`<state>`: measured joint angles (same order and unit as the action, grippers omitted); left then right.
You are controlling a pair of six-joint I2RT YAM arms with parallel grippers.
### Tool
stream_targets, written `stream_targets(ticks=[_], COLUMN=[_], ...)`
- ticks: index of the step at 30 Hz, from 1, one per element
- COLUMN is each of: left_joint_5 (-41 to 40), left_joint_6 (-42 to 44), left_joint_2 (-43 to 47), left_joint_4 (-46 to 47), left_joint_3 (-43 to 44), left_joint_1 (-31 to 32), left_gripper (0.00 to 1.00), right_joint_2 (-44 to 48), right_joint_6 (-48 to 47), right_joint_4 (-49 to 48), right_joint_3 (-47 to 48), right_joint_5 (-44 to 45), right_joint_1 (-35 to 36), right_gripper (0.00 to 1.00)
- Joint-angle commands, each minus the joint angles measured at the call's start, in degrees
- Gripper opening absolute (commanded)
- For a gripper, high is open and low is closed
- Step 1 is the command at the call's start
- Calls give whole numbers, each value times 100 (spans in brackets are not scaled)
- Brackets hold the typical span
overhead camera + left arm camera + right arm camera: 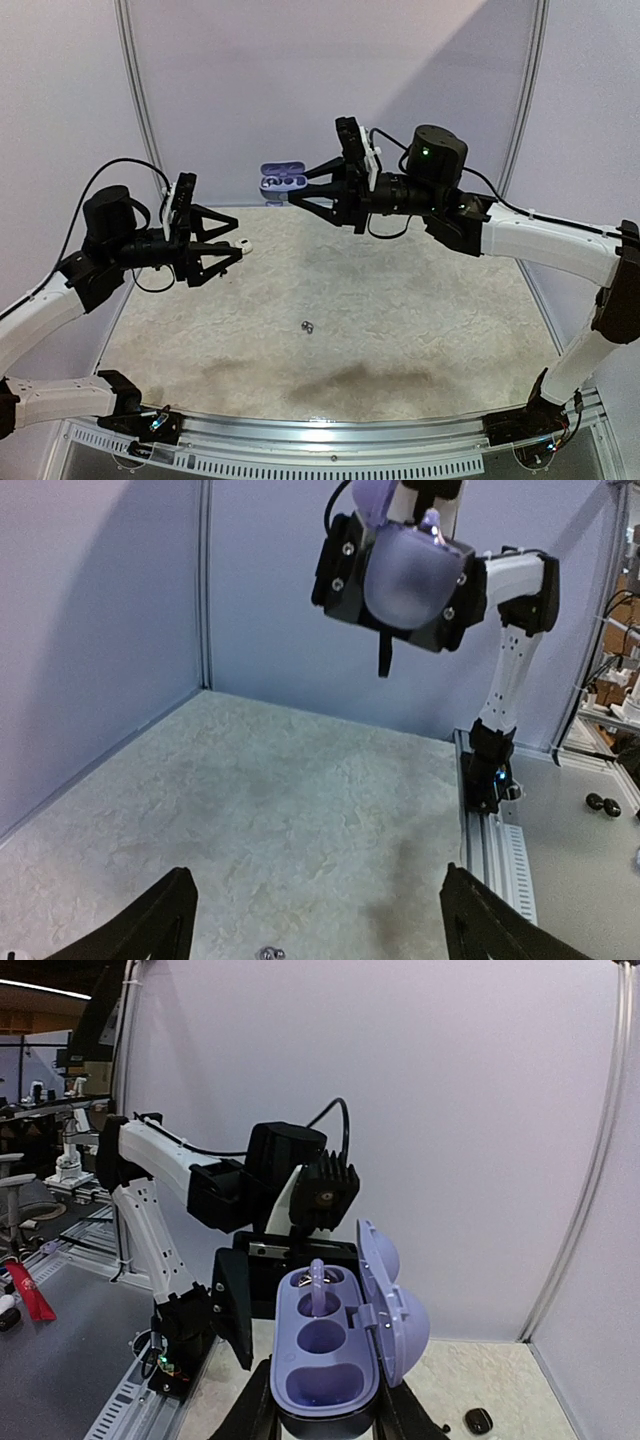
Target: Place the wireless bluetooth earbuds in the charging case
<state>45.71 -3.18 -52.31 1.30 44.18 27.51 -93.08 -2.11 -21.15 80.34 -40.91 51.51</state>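
Note:
My right gripper (292, 192) is shut on the open lavender charging case (281, 181), held high above the back of the table. In the right wrist view the case (323, 1355) sits between my fingers with its lid (386, 1300) swung to the right. One earbud (318, 1282) with a lavender stem sits in the far wells; the near wells are empty. My left gripper (238, 250) hangs open just left of and below the case, with nothing between its fingers (160, 920). A silvery earbud (308, 326) lies on the table, also visible at the bottom edge of the left wrist view as the earbud (270, 953).
A small white piece (245, 243) shows at my left fingertip; I cannot tell what it is. A black case (478, 1420) lies on the table by the wall. The metal rail (330, 440) runs along the near edge. White walls enclose the table.

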Motion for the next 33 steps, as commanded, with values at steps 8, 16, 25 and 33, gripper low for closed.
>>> stream_targets(ticks=[8,16,25,33], left_joint_5=[39,-29,-106,-162], left_joint_6=[-754,-718,-575,-528], left_joint_2=[405,326,162,169], left_joint_4=[2177,2330,2340,2296], left_joint_3=[-678,-703,-587,-560], left_joint_1=[217,386,604,624], left_gripper=[69,64,48,46], right_joint_2=[-867,-1128,-1191,-1178], right_joint_6=[-25,-9,22,-8], right_joint_4=[-96,-74,-22,88], right_joint_3=[811,984,967,889], right_joint_5=[-596,-697,-727,-691], right_joint_1=[345,411,431,436], right_gripper=[0,0,0,0])
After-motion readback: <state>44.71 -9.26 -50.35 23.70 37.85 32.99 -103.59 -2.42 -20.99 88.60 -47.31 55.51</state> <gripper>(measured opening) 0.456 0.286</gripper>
